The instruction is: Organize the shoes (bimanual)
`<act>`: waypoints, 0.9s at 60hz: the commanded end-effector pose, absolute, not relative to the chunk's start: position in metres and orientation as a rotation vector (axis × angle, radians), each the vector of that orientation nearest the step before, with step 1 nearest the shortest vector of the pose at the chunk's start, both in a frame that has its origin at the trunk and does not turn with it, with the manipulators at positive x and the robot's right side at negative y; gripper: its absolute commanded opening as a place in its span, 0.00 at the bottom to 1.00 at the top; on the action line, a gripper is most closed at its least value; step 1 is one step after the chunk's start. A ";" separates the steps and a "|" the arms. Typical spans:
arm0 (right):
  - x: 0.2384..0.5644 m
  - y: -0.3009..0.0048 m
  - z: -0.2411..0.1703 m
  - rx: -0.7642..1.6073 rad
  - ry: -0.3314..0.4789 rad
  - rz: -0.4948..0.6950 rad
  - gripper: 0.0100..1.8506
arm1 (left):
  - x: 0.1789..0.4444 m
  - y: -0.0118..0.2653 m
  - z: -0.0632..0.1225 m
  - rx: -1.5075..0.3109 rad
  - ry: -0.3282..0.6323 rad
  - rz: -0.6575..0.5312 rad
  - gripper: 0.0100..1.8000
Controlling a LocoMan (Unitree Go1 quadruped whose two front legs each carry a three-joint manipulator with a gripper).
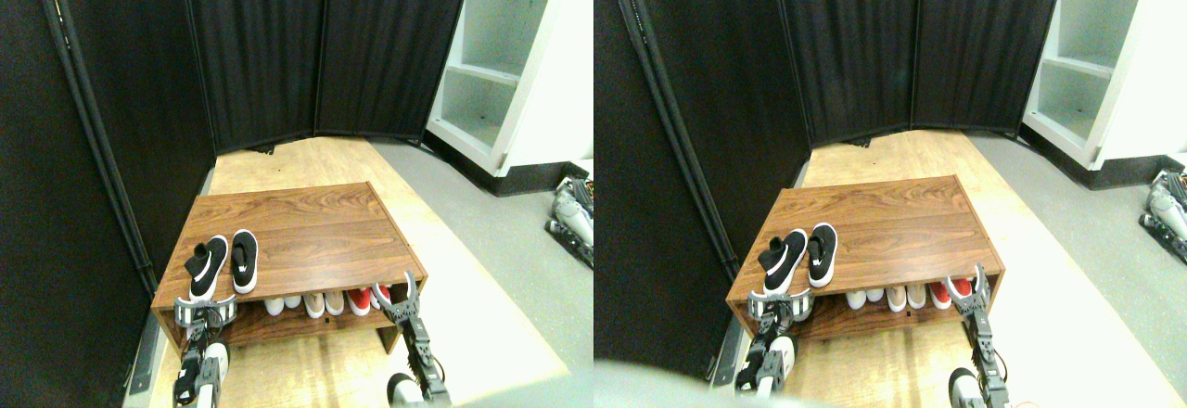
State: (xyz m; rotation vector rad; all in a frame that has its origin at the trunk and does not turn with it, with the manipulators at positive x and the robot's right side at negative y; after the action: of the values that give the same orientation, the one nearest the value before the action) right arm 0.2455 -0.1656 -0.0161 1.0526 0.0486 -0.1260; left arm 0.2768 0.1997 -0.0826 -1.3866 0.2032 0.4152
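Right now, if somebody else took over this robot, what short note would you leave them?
Left gripper: at the rack's front left edge, just below the black shoes; holds nothing visible.
Right gripper: at the front right corner, beside the red shoes.
Black pair: side by side on the left of the wooden rack top.
Lower shelf: white and beige shoes, red shoes.
Left: check the pair's alignment.

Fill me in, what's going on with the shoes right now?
The black shoes sit side by side on the left front part of the rack's top, one leaning slightly, neither held. The left gripper is just below them at the rack's front edge; the right gripper is at the front right corner. White, beige and red shoes line the shelf underneath.
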 end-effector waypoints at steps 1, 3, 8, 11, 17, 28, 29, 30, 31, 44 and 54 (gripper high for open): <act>0.247 -0.163 -0.007 1.065 0.014 -0.080 0.28 | 0.281 0.200 -0.076 -1.390 0.177 0.397 0.78; 0.247 -0.163 -0.007 1.062 0.014 -0.080 0.28 | 0.281 0.200 -0.075 -1.389 0.176 0.397 0.78; 0.248 -0.163 -0.007 1.065 0.010 -0.080 0.28 | 0.276 0.200 -0.070 -1.383 0.170 0.398 0.78; 0.248 -0.164 -0.008 1.032 0.006 -0.087 0.29 | 0.266 0.204 -0.067 -1.350 0.167 0.398 0.80; 0.248 -0.165 -0.008 1.036 0.005 -0.094 0.29 | 0.246 0.208 -0.059 -1.327 0.156 0.412 0.77; 0.249 -0.165 -0.009 1.060 0.005 -0.097 0.29 | 0.216 0.229 -0.038 -1.295 0.154 0.398 0.72; 0.249 -0.165 -0.009 1.059 0.005 -0.097 0.29 | 0.214 0.233 -0.034 -1.292 0.147 0.390 0.72; 0.249 -0.165 -0.009 1.054 0.004 -0.097 0.29 | 0.212 0.236 -0.030 -1.297 0.144 0.382 0.70; 0.249 -0.165 -0.009 1.056 0.003 -0.098 0.29 | 0.210 0.240 -0.026 -1.289 0.139 0.381 0.68; 0.251 -0.165 -0.009 1.059 -0.002 -0.086 0.28 | 0.208 0.266 0.007 -1.079 -0.030 0.345 0.29; 0.250 -0.165 -0.010 1.066 -0.007 -0.094 0.29 | 0.236 0.292 0.029 -0.904 -0.163 0.324 0.00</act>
State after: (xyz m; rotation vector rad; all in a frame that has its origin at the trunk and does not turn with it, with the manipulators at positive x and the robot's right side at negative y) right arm 0.2479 -0.1664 -0.0146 1.0568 0.0313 -0.1189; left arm 0.2253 0.2817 0.0183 -0.9157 -0.1214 0.3406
